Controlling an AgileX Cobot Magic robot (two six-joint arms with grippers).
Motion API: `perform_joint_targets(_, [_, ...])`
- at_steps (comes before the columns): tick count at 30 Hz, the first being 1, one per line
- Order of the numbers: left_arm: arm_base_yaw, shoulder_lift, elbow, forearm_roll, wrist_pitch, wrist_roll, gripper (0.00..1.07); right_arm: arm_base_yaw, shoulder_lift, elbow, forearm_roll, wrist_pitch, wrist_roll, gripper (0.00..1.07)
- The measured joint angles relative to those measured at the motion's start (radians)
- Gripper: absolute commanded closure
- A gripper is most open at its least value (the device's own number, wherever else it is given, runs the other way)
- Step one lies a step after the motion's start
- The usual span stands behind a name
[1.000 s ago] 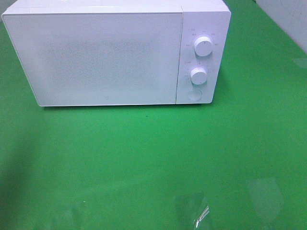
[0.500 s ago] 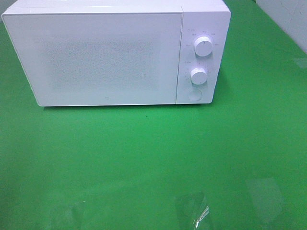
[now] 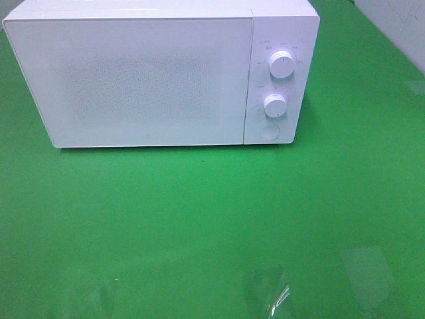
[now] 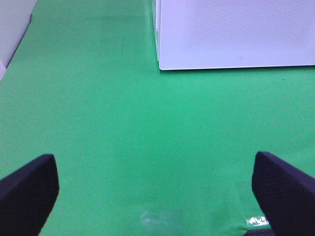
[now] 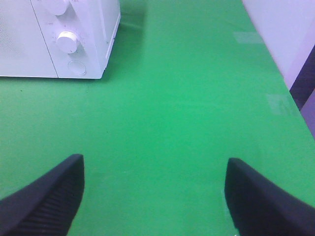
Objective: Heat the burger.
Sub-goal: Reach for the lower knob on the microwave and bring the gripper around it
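1. A green surface [image 3: 199, 219] is recorded across the whole field; glossy tape patches [image 3: 269, 294] are noted near its front edge.
2. A white microwave [image 3: 146, 76] is set at the back with its door shut; two knobs [image 3: 282, 65] are carried on its right panel.
3. A pale wall [image 3: 398, 23] is seen beyond the right side.
4. Left end effector [image 4: 156, 189]: released, nothing held.
5. Right end effector [image 5: 156, 196]: released, nothing held.
6. Burger: not seen in any view.

You can read nothing here: the small markings around the two dials [image 3: 282, 65] on the microwave [image 3: 159, 73] control panel are too faint and blurred to make out.
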Motion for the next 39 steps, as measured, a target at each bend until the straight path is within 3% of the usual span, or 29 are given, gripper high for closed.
perform_joint_targets(39, [0.000,-0.003,0.002,-0.007,0.000,0.000,0.06,0.000,0.000,0.000,0.000,0.000,0.000,0.32])
